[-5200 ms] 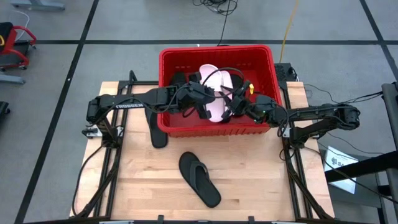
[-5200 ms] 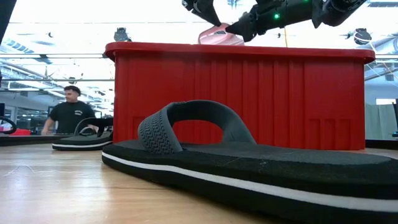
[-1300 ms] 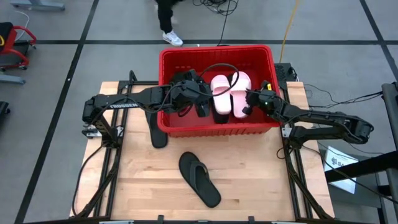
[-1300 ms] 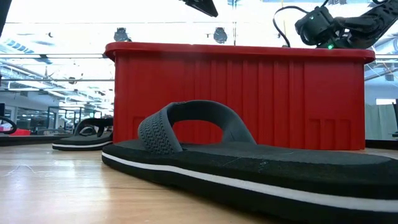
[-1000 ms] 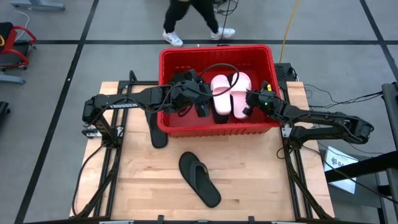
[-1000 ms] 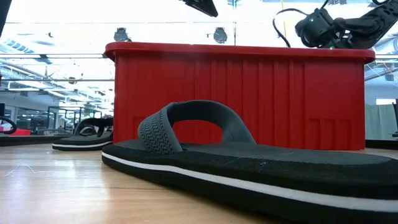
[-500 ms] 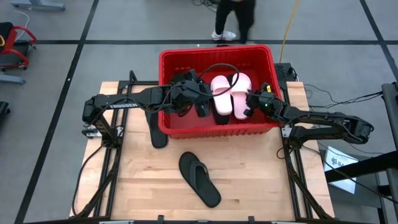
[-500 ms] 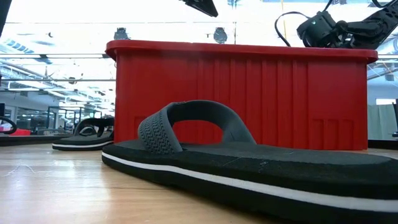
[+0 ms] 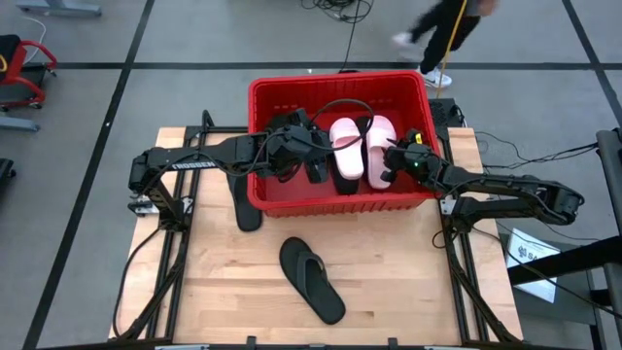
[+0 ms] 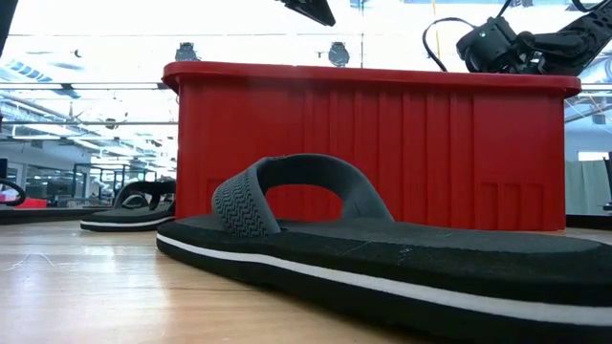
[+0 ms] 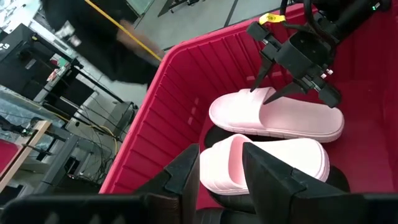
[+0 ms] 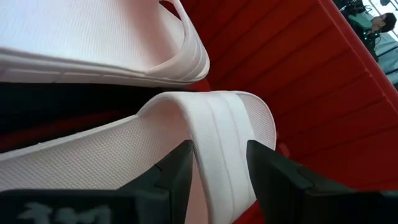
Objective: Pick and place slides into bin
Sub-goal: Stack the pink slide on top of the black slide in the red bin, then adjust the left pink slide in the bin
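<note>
Right gripper point(image 9: 388, 165) sat spread over a pink slide point(image 9: 378, 148) inside the bin point(image 9: 255, 146), fingers point(image 12: 180, 168) straddling the strap, apparently letting go. Left gripper point(image 9: 313, 156) hung spread over the bin beside the other pink slide point(image 9: 344, 146). Two black slides point(image 9: 312, 279) lay on the table point(image 9: 214, 292).

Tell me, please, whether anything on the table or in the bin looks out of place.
Two black slides remain outside the red bin: a thong sandal lying diagonally on the table, and another tucked against the bin's left front corner. The pink slides lie inside.
</note>
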Motion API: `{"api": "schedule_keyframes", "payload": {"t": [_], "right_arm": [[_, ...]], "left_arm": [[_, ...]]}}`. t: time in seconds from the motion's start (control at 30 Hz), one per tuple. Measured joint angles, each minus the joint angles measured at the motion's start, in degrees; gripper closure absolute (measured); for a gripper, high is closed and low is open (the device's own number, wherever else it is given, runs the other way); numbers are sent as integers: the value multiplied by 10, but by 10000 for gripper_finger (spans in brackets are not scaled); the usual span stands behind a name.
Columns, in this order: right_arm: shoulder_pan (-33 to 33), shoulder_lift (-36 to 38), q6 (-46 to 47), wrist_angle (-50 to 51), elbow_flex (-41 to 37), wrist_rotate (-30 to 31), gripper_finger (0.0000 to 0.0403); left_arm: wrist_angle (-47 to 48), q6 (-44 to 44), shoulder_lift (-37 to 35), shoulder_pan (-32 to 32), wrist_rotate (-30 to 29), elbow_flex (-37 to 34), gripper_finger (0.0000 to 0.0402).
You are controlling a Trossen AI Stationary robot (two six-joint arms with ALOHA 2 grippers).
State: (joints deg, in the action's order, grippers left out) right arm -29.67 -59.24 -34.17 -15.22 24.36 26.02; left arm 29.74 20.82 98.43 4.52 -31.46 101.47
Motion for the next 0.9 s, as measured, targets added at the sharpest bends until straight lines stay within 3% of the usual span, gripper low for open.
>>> {"api": "schedule_keyframes", "payload": {"t": [0.43,0.9], "right_arm": [[2,0,-14,-17,0,7,264],[56,15,-20,-62,0,7,269]], "left_arm": [[0,0,0,0,0,0,273],[0,-5,0,4,0,0,273]]}}
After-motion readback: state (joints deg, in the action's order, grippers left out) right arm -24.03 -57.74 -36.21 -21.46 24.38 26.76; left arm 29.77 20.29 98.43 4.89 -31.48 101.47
